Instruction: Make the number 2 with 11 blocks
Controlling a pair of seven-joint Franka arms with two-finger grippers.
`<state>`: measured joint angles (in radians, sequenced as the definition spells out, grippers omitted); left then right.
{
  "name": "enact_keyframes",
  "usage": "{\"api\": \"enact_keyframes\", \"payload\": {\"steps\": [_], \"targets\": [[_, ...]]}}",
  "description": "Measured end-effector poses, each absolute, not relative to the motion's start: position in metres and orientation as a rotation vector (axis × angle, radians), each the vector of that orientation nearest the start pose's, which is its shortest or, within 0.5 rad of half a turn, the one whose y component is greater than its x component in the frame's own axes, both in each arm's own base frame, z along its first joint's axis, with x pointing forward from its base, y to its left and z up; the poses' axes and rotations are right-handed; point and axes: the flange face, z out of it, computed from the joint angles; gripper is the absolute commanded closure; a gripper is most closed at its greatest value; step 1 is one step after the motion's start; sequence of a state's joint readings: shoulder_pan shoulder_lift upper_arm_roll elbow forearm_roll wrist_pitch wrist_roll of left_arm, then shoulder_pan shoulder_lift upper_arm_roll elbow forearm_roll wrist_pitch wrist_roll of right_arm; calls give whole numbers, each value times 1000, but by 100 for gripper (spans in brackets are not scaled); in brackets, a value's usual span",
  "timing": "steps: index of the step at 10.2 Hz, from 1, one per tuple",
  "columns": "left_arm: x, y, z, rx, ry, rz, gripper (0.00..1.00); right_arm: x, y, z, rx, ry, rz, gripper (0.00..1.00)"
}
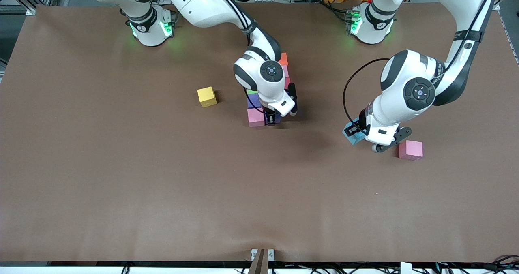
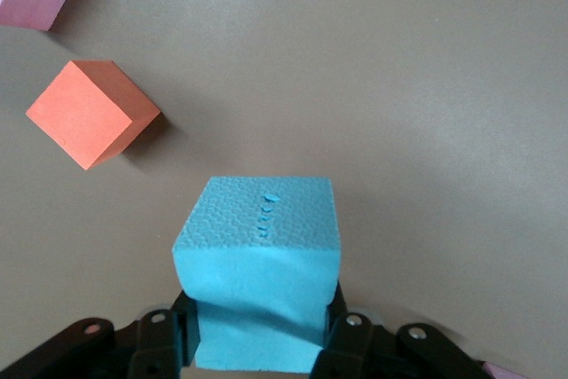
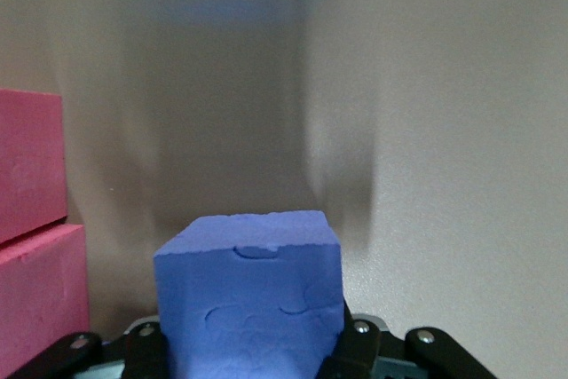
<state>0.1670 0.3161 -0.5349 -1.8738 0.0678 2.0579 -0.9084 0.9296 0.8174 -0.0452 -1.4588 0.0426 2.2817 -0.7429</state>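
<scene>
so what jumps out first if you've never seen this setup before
Both arms grip a foam cube: the left end effector holds a light blue foam cube beside a loose pink foam cube toward the left arm's end of the table. The right end effector holds a darker blue foam cube at the half-built cluster of coloured cubes mid-table. A lone yellow foam cube sits toward the right arm's end.

Brown table (image 1: 121, 185) w/ both arm bases at its robot-side edge. Yellow block (image 1: 206, 96) sits alone, toward right arm's end. Mid-table: partly built number 2 (image 1: 259, 103), cubes touching; orange cube (image 1: 284, 58) at robot-side end, pink cube (image 1: 256, 117) at camera-side end. Second pink block (image 1: 410, 150) alone toward left arm's end.
</scene>
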Motion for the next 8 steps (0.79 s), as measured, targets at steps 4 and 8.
{"api": "enact_keyframes", "payload": {"steps": [4, 8], "targets": [[576, -200, 360, -3049, -845, 206, 86, 454, 561, 197, 2173, 2267, 11, 40], [575, -204, 359, -3035, -882, 209, 84, 456, 559, 197, 2170, 2267, 10, 39]]}}
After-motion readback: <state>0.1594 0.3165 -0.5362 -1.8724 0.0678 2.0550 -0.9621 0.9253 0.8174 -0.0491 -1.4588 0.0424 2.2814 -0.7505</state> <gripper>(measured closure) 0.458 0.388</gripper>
